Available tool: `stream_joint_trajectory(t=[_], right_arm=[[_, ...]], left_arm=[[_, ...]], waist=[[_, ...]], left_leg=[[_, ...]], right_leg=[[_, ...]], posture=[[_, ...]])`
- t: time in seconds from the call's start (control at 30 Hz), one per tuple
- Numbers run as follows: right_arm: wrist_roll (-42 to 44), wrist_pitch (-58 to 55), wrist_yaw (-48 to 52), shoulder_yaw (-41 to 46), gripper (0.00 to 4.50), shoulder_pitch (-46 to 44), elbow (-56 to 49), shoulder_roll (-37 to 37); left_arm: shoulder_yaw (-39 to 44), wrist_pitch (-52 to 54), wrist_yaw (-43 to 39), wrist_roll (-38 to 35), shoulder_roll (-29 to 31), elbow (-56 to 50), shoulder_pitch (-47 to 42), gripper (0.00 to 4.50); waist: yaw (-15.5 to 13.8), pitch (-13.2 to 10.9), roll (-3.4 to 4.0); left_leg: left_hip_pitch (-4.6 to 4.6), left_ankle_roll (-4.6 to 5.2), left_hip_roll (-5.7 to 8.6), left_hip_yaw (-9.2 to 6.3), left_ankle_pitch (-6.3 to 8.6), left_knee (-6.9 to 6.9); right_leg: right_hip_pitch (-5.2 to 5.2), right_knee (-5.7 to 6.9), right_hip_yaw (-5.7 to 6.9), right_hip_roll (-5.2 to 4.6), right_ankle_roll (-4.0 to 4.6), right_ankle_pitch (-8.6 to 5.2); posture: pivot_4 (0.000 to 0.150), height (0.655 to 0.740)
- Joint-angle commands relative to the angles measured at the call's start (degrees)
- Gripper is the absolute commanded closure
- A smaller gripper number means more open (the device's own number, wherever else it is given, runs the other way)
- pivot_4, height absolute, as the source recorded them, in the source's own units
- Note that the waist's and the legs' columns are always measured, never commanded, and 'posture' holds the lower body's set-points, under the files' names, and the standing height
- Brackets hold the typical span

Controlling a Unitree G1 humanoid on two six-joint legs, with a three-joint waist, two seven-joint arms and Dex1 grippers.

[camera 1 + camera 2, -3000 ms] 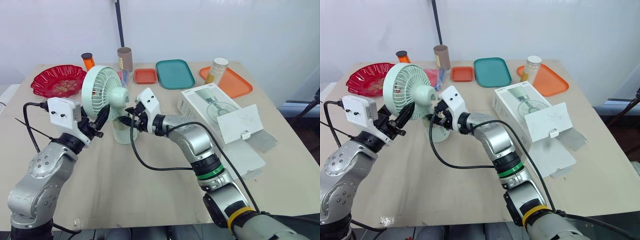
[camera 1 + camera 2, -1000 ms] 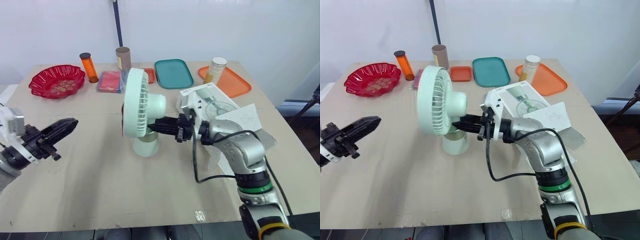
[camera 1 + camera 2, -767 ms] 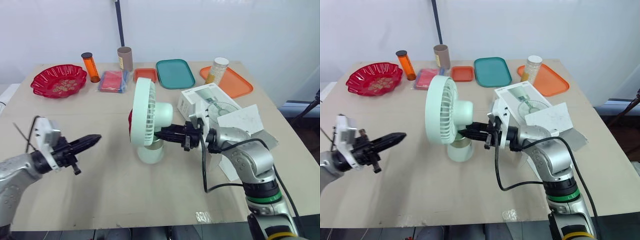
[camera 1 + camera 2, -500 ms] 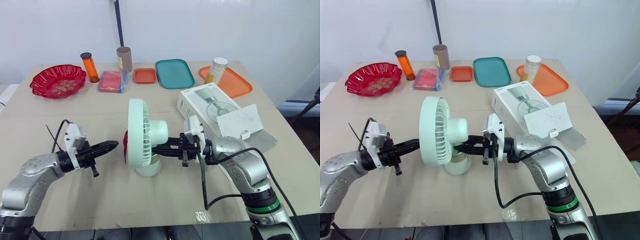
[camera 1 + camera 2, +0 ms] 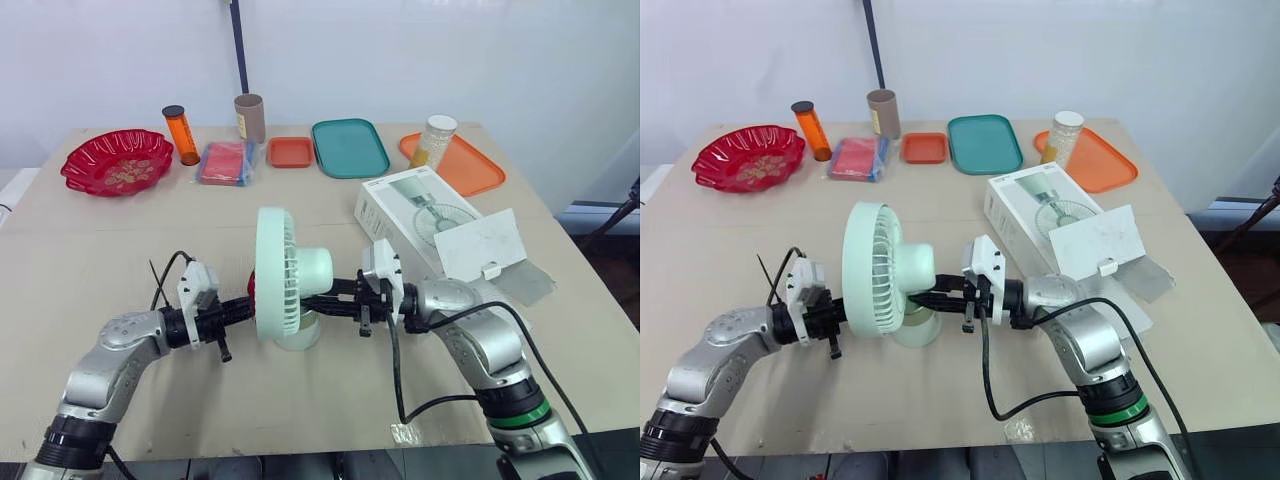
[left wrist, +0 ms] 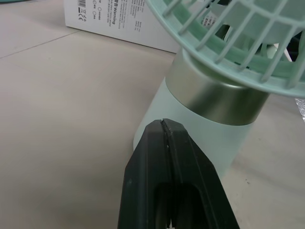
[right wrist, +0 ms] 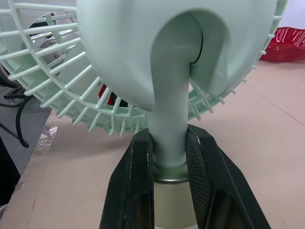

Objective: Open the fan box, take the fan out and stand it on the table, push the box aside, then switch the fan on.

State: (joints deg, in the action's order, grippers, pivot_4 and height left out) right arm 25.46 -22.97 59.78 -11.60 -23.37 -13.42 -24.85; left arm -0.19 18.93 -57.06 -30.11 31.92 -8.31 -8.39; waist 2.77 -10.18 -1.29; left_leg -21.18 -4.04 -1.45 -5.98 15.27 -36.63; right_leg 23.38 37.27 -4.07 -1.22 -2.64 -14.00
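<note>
Two arms reach in low over the counter (image 5: 150,240) and meet at the fan (image 5: 290,275), which stands upright on its round base at the centre of the frame. Its grille is turned edge-on, with the face toward the left of the frame.

The right jaws come in level from the right side and are clenched on the fan. In the right wrist view a black finger (image 7: 136,181) sits on each side of the pale green neck (image 7: 169,124), just above the metal band.

The left jaws come in from the lower left, level with the counter, and are pressed together with nothing between them. In the left wrist view their joined fingers (image 6: 157,167) point at the lower part of the base (image 6: 200,138), under the silver band (image 6: 214,93). Whether the tip touches the base cannot be told.

The fan box (image 5: 420,215) lies flat to the right of the fan, well apart from it, with its white flap (image 5: 480,245) folded open toward the right edge.

Along the top of the counter, from left to right of the frame, stand:
- a red dish (image 5: 117,162)
- an orange bottle (image 5: 178,122)
- a red packet (image 5: 224,162)
- a brown tube (image 5: 249,118)
- a small orange tray (image 5: 291,152)
- a teal tray (image 5: 349,147)
- a jar (image 5: 435,140) at the edge of a larger orange tray (image 5: 470,170)
</note>
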Motion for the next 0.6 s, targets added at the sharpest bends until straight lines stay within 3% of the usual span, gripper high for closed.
stream_joint_trajectory(t=[0.03,0.6], right_arm=[[0.7,0.8,0.6,-0.3,4.12,0.4,-2.2,-0.1],[0.7,0.5,0.2,-0.5,4.12,1.3,-3.4,-0.9]], left_arm=[[-0.4,-0.9,-0.4,0.7,-0.2,-0.9,-0.2,4.46],[-3.1,-0.2,-1.4,1.4,-0.7,-1.8,0.8,4.46]], waist=[[0.0,0.0,0.0],[0.0,0.0,0.0]], left_leg=[[0.02,0.0,0.0,0.0,0.0,0.0],[0.02,0.0,0.01,-0.01,0.0,-0.01]], right_leg=[[-0.02,0.0,0.0,0.0,0.0,0.0],[-0.04,0.0,0.0,-0.02,-0.01,-0.01]], posture=[[0.15,0.74],[0.15,0.74]])
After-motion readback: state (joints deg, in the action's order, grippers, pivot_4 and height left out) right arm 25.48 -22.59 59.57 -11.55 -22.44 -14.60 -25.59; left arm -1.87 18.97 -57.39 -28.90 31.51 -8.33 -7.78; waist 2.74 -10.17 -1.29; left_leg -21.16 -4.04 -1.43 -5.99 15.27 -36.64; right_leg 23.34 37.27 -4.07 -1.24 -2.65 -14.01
